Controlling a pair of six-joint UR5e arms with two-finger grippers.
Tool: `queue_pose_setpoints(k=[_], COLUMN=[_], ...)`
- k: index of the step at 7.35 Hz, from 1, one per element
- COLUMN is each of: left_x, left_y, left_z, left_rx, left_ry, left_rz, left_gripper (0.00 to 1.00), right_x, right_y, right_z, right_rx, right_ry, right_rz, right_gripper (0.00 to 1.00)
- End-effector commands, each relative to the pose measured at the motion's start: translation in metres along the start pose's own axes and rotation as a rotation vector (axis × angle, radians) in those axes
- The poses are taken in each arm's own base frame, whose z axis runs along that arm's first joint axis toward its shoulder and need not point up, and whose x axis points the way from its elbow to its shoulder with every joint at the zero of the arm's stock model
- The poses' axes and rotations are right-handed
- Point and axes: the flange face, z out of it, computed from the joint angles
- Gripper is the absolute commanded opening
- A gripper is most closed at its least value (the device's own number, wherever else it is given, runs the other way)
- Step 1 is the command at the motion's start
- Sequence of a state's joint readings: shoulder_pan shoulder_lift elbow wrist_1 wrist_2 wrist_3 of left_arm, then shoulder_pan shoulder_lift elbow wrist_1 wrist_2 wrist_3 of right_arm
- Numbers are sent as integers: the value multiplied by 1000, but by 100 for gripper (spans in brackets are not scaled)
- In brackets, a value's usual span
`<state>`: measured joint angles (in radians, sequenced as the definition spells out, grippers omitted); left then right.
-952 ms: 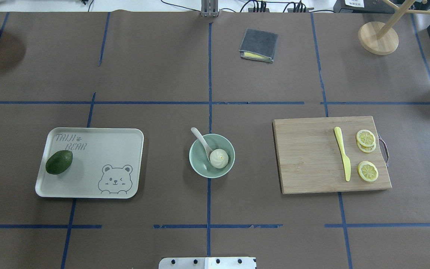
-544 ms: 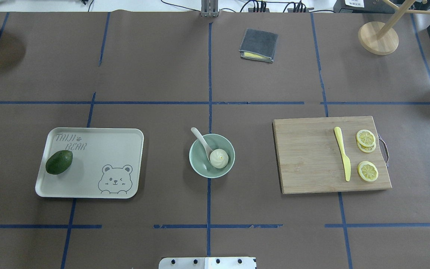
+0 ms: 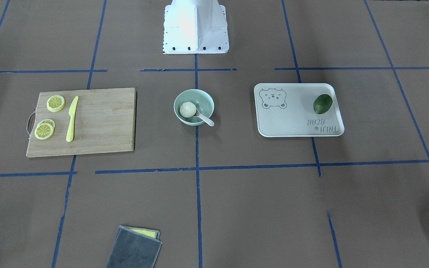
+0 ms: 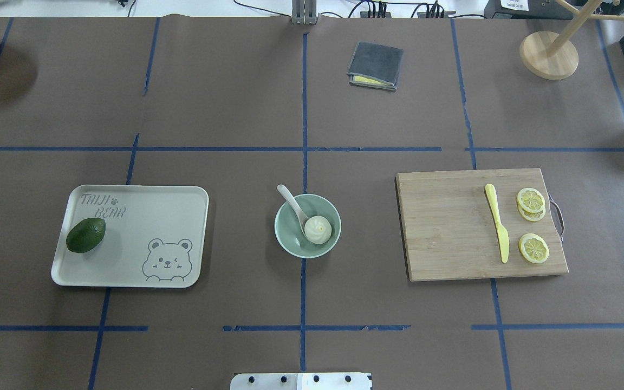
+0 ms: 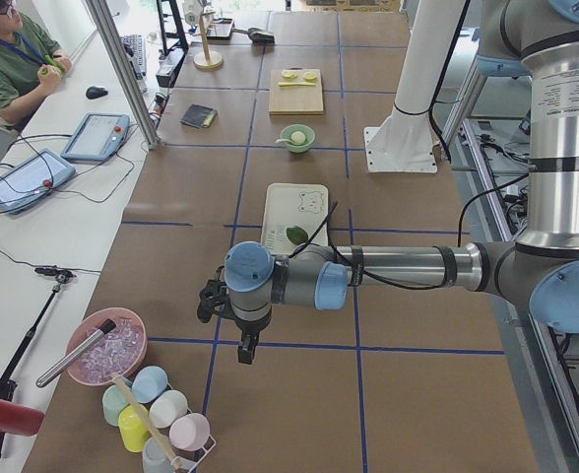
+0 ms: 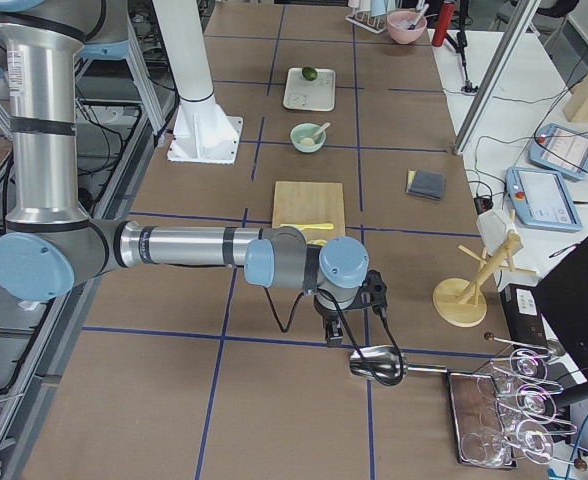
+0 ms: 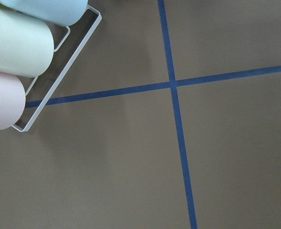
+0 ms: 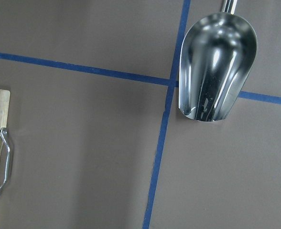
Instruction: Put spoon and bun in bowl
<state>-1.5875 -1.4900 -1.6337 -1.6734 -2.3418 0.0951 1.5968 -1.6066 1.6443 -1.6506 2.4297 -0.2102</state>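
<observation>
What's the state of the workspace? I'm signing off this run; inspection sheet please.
Surface: brown paper with blue tape grid.
Job's things: bun and spoon both in bowl, handle over the rim.
Clutter: avocado on tray; yellow knife, lemon slices on cutting board; folded cloth; metal scoop.
Grippers: left gripper, right gripper toward the table's ends, far from bowl; open or shut, cannot tell.
Cables: bundle at far edge.
Surroundings: seated operator at side desk.
</observation>
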Motion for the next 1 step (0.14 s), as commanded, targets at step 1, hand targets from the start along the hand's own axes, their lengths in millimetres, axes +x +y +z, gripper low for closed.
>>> queue_pose_setpoints(k=[1], left_x=[0], left_y=[0], left_z=[0], left_rx=[1], left_ry=[1], left_rz=[1], left_gripper=[100], right_x=[-1], right_y=[-2], right_z=[-1], right_rx=[3], right_ry=[-1], right_rz=[-3], right_gripper=[100])
